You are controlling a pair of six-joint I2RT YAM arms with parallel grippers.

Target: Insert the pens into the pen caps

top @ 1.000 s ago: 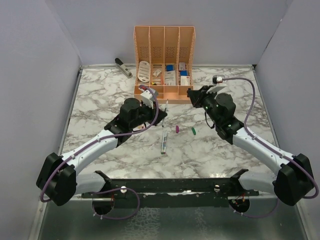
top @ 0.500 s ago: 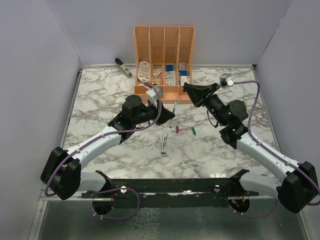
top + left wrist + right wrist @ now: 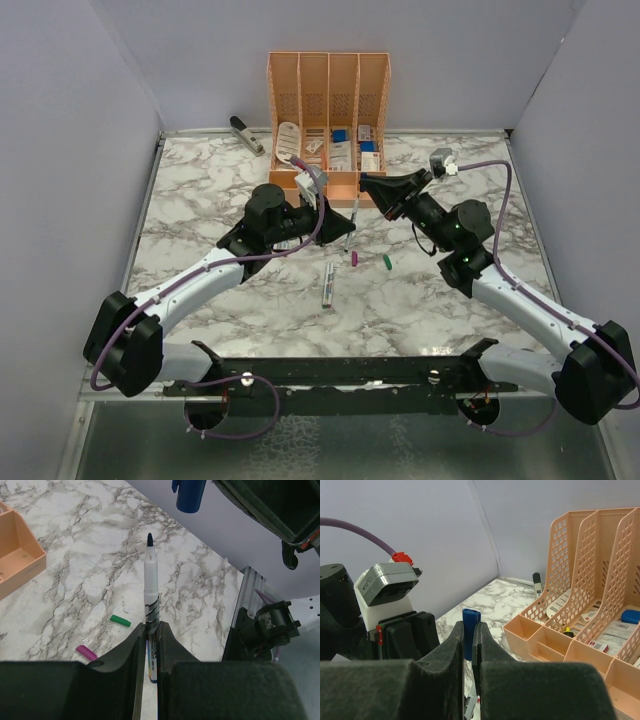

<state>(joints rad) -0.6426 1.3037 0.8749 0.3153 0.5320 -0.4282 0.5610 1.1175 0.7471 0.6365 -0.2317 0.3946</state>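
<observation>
Held pen points at blue cap, not touching.
Top: left gripper and right gripper nearly meet; loose pen, purple cap and green cap lie on the table. Left wrist: jaws clamp the held pen. Right wrist: jaws clamp the blue cap.

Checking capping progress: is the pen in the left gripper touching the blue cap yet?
Apart. The left wrist view shows a clear gap between the pen and the blue cap.
</observation>
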